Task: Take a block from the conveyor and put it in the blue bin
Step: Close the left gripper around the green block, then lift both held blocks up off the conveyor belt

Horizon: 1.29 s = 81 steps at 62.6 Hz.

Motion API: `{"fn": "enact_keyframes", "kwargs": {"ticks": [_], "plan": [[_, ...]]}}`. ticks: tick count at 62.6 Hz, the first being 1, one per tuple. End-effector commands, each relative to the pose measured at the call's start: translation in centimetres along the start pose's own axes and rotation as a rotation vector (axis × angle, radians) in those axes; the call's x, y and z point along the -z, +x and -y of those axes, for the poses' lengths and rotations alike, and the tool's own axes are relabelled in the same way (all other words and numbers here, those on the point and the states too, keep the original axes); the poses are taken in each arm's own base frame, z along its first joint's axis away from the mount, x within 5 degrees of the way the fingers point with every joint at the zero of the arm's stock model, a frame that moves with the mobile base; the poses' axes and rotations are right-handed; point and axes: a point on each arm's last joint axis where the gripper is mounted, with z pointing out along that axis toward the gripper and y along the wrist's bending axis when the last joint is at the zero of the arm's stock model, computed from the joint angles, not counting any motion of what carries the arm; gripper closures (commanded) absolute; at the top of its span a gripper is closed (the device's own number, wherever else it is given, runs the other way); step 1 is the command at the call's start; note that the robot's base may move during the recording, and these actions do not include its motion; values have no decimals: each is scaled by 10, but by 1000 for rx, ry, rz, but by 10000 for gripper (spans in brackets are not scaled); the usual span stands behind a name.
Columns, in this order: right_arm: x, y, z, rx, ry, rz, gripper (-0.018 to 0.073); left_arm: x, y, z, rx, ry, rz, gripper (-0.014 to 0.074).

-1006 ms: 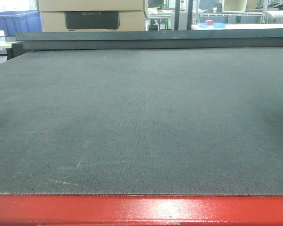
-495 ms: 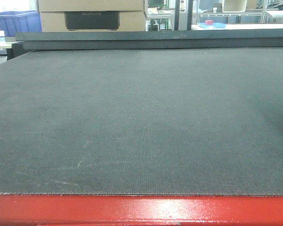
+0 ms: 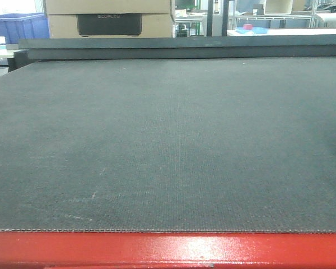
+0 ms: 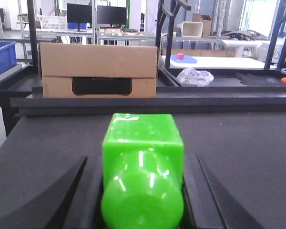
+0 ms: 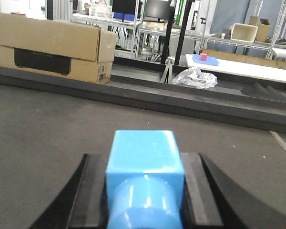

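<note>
One green block (image 4: 143, 143), one blue block (image 5: 144, 155)

1. Conveyor belt (image 3: 168, 140): dark grey fabric, fine woven texture, matt.
2. Conveyor frame (image 3: 168, 249): red painted metal, glossy.
3. Green block (image 4: 143, 143): smooth plastic, high gloss.
4. Blue block (image 5: 144, 157): smooth plastic, glossy.
5. Cardboard box (image 4: 99, 69): brown paperboard, matt.
6. Bag (image 4: 194, 76): crumpled clear plastic film, shiny.
7. Left gripper (image 4: 142, 160) and right gripper (image 5: 144, 155), fingers (image 4: 62, 200): black, matt.
</note>
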Motion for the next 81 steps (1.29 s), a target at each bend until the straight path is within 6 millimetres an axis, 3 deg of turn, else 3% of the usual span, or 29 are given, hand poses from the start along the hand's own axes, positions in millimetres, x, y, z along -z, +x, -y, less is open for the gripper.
{"fn": "enact_keyframes", "kwargs": {"ticks": [1,17,81], "plan": [[11,0,0,12,-2,60,721,2,2,1,0,6,-21,707],[36,0,1,9,8,107,721,13,-3,0,-2,5,13,707],[36,0,1,7,8,110,721,13,-4,0,-5,5,26,707]]}}
